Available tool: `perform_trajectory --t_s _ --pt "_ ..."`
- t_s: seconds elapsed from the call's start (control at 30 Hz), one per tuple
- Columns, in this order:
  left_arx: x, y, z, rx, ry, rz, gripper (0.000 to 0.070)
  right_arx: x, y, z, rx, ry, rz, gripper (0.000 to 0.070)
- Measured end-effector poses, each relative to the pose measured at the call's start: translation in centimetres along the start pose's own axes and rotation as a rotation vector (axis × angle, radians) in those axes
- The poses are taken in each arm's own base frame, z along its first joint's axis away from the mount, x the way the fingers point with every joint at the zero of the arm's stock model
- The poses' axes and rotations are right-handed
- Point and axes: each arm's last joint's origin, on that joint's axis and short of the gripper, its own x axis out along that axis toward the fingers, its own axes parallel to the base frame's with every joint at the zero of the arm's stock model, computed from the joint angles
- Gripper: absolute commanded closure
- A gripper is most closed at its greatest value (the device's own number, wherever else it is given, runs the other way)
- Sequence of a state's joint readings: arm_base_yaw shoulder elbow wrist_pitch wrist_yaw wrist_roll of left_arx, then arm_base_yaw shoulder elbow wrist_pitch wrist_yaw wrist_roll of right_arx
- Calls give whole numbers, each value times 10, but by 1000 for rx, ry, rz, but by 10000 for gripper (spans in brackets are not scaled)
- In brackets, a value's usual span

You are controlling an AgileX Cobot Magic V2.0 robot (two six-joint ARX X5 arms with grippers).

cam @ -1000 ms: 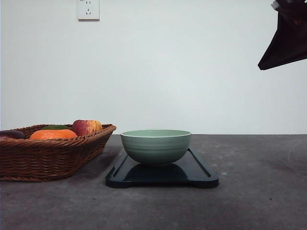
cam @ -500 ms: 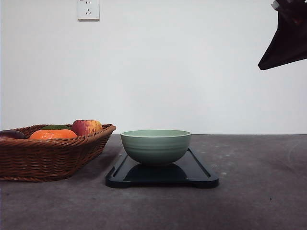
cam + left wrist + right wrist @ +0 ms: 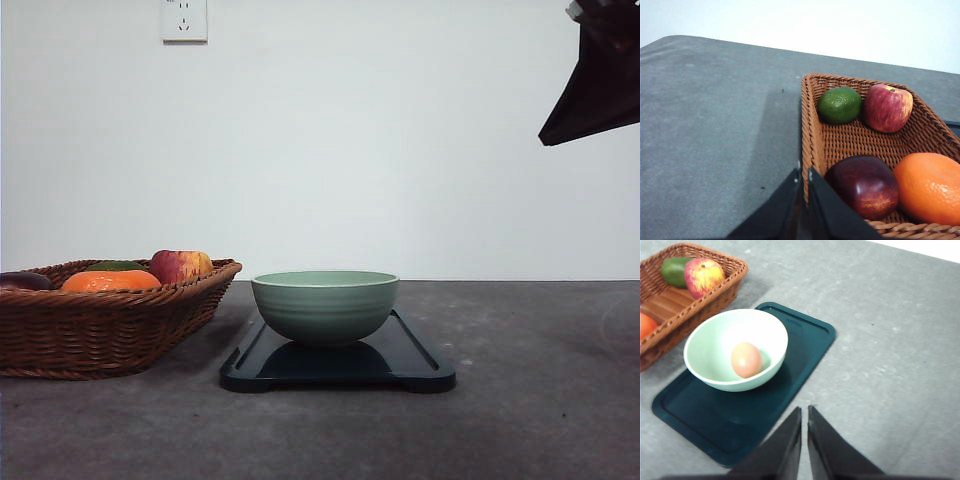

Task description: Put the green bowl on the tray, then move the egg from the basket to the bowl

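Egg (image 3: 746,359): you'd find it light, smooth, rounded and brittle; it would slip from a hard pinch, so take it gently across its narrow middle. It lies inside the green bowl (image 3: 735,349), just off centre.
Green bowl: stiff glazed ware, probably slick; grip it by the rim. It stands upright on the tray (image 3: 795,347), beside the basket (image 3: 100,325).
Right gripper (image 3: 804,412): your fingers are pressed nearly together, holding nothing, raised over the table to the right of the tray, well apart from bowl and egg.
Left gripper (image 3: 804,175): fingers closed, empty, poised at the basket rim near a dark red fruit (image 3: 862,185).
Progress: both placements look done.
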State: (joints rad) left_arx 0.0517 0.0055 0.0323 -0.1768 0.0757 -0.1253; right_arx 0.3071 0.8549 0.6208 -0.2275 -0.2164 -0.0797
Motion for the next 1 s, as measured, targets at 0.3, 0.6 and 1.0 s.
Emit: perform_trajectory --t_s 0.3,0.6,1.0 --pt "0 0 0 0 0 0 681 -32 -11 -47 2 -124 -225 687" --pt "0 0 0 0 0 0 681 -38 -13 -119 55 -352 -386 687" --pt "0 0 0 0 0 0 681 -46 -13 -127 97 -445 -485 687"
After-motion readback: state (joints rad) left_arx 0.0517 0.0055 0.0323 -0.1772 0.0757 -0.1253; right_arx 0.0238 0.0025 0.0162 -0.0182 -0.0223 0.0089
